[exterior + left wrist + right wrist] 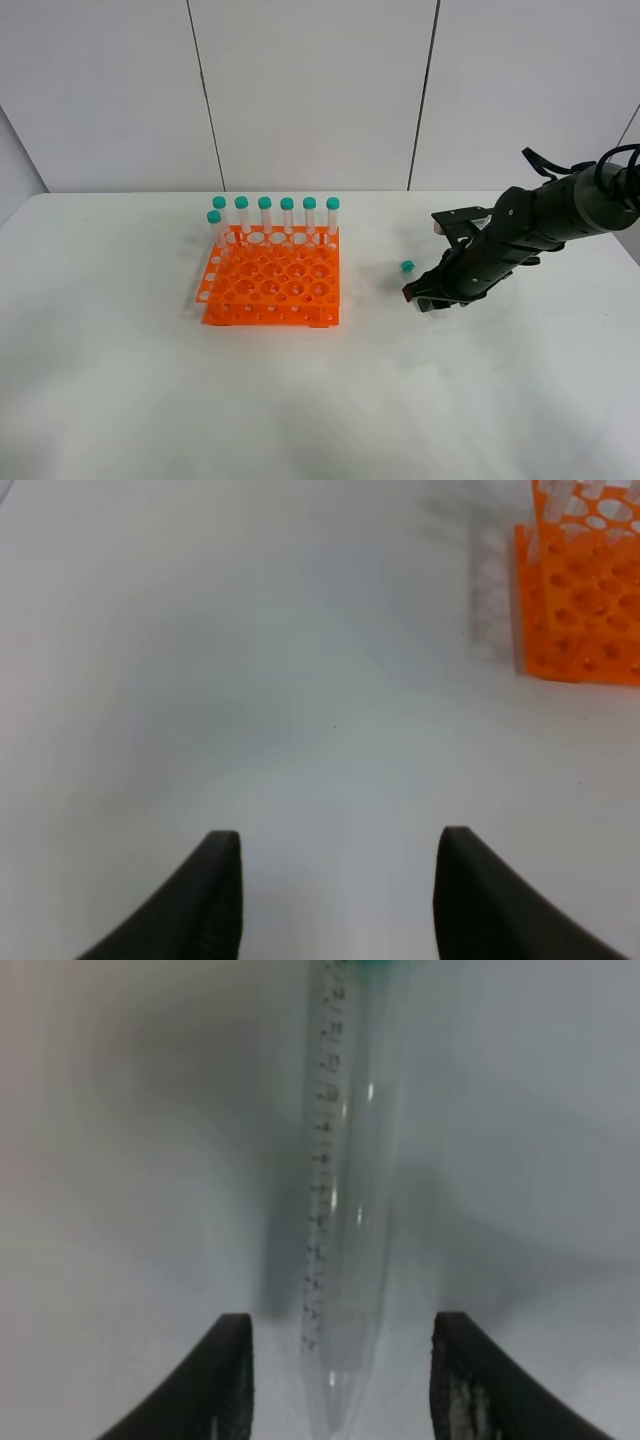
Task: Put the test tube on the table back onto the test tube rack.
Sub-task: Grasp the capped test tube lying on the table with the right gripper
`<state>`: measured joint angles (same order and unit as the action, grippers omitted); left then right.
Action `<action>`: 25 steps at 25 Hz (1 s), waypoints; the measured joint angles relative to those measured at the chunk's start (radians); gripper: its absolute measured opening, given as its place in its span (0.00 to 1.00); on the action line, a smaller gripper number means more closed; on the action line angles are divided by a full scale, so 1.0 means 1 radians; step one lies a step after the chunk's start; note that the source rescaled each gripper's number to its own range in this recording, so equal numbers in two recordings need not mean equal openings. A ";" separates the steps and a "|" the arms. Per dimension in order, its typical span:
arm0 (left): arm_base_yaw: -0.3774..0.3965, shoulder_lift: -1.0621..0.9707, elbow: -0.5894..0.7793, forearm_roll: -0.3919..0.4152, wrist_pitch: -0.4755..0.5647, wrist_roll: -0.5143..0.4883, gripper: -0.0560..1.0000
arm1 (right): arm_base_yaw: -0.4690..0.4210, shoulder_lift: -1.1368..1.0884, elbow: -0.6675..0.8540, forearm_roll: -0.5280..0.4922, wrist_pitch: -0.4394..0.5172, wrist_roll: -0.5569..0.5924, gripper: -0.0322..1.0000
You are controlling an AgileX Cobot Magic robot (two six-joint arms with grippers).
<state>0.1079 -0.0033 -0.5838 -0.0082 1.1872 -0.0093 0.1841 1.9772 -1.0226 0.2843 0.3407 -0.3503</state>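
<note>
Exterior high | test tube rack (270,285): capped tubes (287,215) upright | test tube (408,266): on table (300,400)

wall (310,90): pale grey panels, two dark slanted seams, filling the background | spare tubes (287,204): clear bodies, teal caps, upright; six side by side in a back row, a seventh just in front at the left end
</note>
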 joint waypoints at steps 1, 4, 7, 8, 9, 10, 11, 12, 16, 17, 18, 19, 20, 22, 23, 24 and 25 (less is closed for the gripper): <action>0.000 0.000 0.000 0.000 0.000 0.000 0.82 | 0.000 0.000 0.000 0.000 0.000 0.000 0.85; 0.000 0.000 0.000 0.000 0.000 0.000 0.82 | 0.000 0.000 0.000 0.000 0.000 0.010 0.85; 0.000 0.000 0.000 0.000 -0.002 0.000 0.82 | 0.000 0.000 0.000 0.000 0.000 0.019 0.85; 0.000 0.000 0.000 0.000 -0.002 0.000 0.82 | 0.000 0.001 0.000 0.000 0.000 0.019 0.85; 0.000 0.000 0.000 0.000 -0.003 0.000 0.82 | 0.000 0.002 0.000 0.000 0.000 0.019 0.85; 0.000 0.000 0.000 0.000 -0.003 0.000 0.82 | 0.000 0.007 -0.001 0.000 0.000 0.019 0.85; 0.000 0.000 0.000 0.000 -0.003 0.000 0.82 | 0.000 0.014 -0.002 0.000 0.000 0.019 0.85; 0.000 0.000 0.000 0.000 -0.003 0.000 0.82 | 0.000 0.023 -0.003 0.000 0.000 0.019 0.85; 0.000 0.000 0.000 0.000 -0.003 0.000 0.82 | 0.000 0.044 -0.010 0.005 -0.022 0.020 0.84; 0.000 0.000 0.000 0.000 -0.003 0.000 0.82 | 0.000 0.046 -0.011 0.007 -0.028 0.020 0.83; 0.000 0.000 0.000 0.000 -0.003 0.000 0.82 | 0.000 0.046 -0.012 0.008 -0.030 0.020 0.83; 0.000 0.000 0.000 0.000 -0.003 0.000 0.82 | 0.000 0.046 -0.012 0.008 -0.033 0.020 0.82; 0.000 0.000 0.000 0.000 -0.003 0.000 0.82 | 0.000 0.047 -0.012 0.008 -0.034 0.020 0.82; 0.000 0.000 0.000 0.000 -0.005 0.000 0.82 | 0.000 0.047 -0.012 0.009 -0.039 0.020 0.82; 0.000 0.000 0.000 0.000 -0.005 0.000 0.82 | 0.000 0.047 -0.012 0.009 -0.039 0.020 0.82; 0.000 0.000 0.000 0.000 -0.005 0.000 0.82 | 0.000 0.047 -0.012 0.009 -0.039 0.020 0.82; 0.000 0.000 0.000 0.000 -0.005 0.000 0.82 | 0.000 0.047 -0.012 0.009 -0.038 0.020 0.81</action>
<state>0.1079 -0.0033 -0.5838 -0.0082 1.1818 -0.0093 0.1841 2.0239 -1.0349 0.2931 0.3030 -0.3306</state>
